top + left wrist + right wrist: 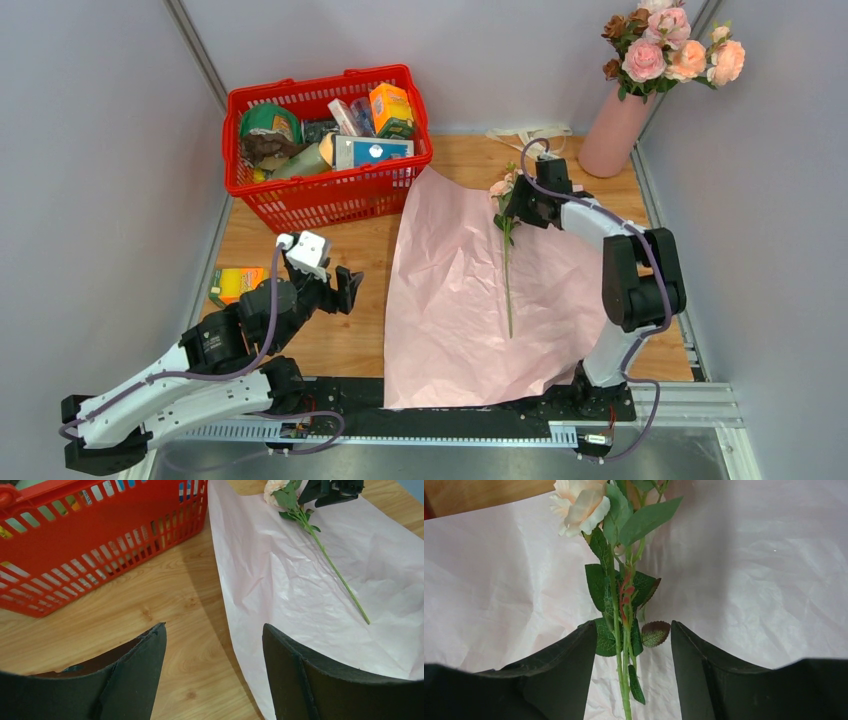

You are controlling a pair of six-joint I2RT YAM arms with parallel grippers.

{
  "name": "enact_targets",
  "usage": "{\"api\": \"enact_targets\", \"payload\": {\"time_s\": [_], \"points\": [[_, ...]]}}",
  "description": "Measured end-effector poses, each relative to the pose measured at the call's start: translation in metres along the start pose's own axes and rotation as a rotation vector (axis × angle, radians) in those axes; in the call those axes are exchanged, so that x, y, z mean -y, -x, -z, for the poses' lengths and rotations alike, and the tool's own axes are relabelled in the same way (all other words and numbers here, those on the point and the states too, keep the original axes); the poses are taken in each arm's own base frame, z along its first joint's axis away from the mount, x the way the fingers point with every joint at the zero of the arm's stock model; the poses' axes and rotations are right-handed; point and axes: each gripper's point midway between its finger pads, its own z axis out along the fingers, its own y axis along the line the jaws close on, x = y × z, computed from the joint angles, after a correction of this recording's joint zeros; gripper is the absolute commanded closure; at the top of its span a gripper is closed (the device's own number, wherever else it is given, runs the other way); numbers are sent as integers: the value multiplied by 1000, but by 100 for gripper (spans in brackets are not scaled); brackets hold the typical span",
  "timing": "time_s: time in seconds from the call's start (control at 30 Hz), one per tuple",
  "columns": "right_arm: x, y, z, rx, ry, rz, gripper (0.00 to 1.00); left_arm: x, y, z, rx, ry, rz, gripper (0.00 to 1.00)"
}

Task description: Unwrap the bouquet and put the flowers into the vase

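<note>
**Table layout.** The pink wrapping paper (450,290) lies opened flat on the wooden table (260,232), creased, with its near edge reaching the arm bases. One rose (508,280) lies on the paper, with its stem running toward the near edge and its pale peach bloom (576,502) at the far end. The salmon-pink vase (612,135) stands upright in the far right corner, well apart from the rose, and already holds the other flowers (668,45) (pink, peach and a few brown blooms). The red basket (330,80), filled with groceries, sits at the far left, just beside the far left corner of the paper. A yellow packet (235,283) lies near the left edge of the table.

**Right hand.** The right hand (510,215) is over the leafy upper part of the stem, just below the bloom. In the wrist view the right hand (634,630) straddles the stem: the two fingers stand partly apart, one on each side. Paper shows between the right finger and the stem, and leaves overlap the edge of the left finger. The rose is not clamped.

**Left hand.** The left hand (330,288) is over bare wood between the basket and the paper. Its jaws stand wide and nothing is between them.
</note>
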Motion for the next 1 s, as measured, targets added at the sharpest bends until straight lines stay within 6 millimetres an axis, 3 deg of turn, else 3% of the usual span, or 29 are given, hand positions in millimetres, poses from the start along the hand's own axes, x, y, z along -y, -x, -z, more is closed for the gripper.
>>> {"api": "enact_targets", "payload": {"time_s": [0.13,0.3,0.6,0.77,1.0], "points": [[-2,-9,-16,-47,6,2,43,-1,0,0,2,8,0,22],[2,-20,-40,-100,-4,10,55,-2,0,0,3,12,1,21],[1,-17,-42,-96,-6,25,82,-3,1,0,3,15,0,21],[-7,0,-25,-48,8,31,85,-3,1,0,3,15,1,21],[-42,63,34,132,102,40,90,-3,0,0,3,15,0,21]]}}
